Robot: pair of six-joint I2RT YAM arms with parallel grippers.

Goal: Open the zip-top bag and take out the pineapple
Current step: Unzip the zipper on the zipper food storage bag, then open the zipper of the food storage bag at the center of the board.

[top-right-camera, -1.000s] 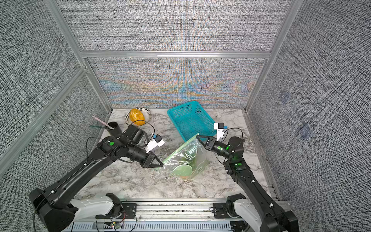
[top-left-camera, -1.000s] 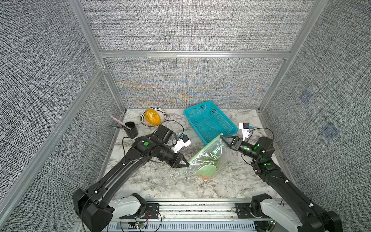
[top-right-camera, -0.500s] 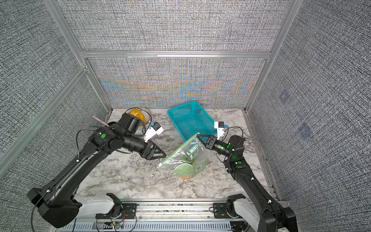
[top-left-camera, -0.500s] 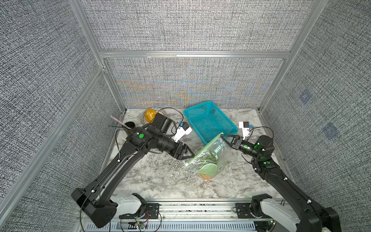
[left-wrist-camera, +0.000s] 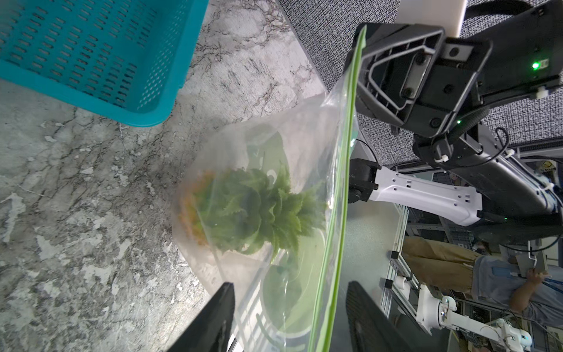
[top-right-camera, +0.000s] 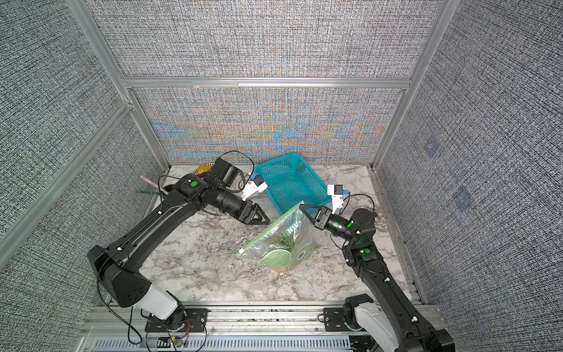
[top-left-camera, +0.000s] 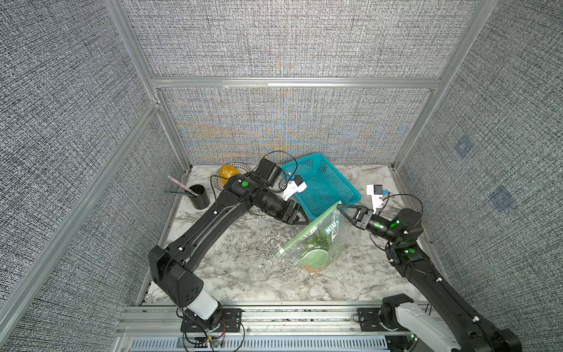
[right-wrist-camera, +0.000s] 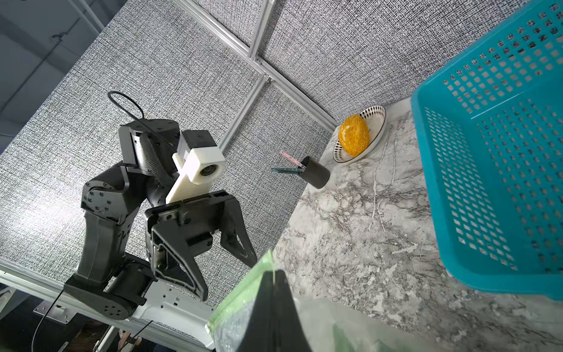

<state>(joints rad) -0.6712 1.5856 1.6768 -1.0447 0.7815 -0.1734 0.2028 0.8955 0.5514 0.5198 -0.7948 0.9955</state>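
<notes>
**Left claw lets go; bag hangs from the right claw alone**

In both top views the left claw (top-left-camera: 304, 218) (top-right-camera: 263, 218) is off the bag's low corner, where it sat pinched a second ago. It has risen and swung toward the back. It now stands with its jaws parted, just beside the near corner of the teal basket (top-left-camera: 316, 183) and close to the upper stretch of the zip strip (top-left-camera: 306, 230). The right claw (top-left-camera: 340, 208) has not shifted and is clamped on the top corner of the zip-top bag (top-left-camera: 330, 227). The bag hangs slanted from that corner. Its strip runs down toward the left arm's side, and its bottom is on the tabletop (top-left-camera: 243, 259), much where it was. The pineapple (top-left-camera: 318, 243) is inside, with its orange body low in the bag and its crown higher.

In the left wrist view the left claw's fingers (left-wrist-camera: 219, 317) stand wide apart. The green strip passes between them in the picture, but I cannot tell whether either touches the plastic. The pineapple (left-wrist-camera: 253, 210) has its long axis running from body to crown, and the leaves point at the strip.

In the right wrist view the right claw (right-wrist-camera: 272, 274) is pressed shut on the strip's end. Across from it the left claw (right-wrist-camera: 228, 279) is spread open, holding nothing.
</notes>
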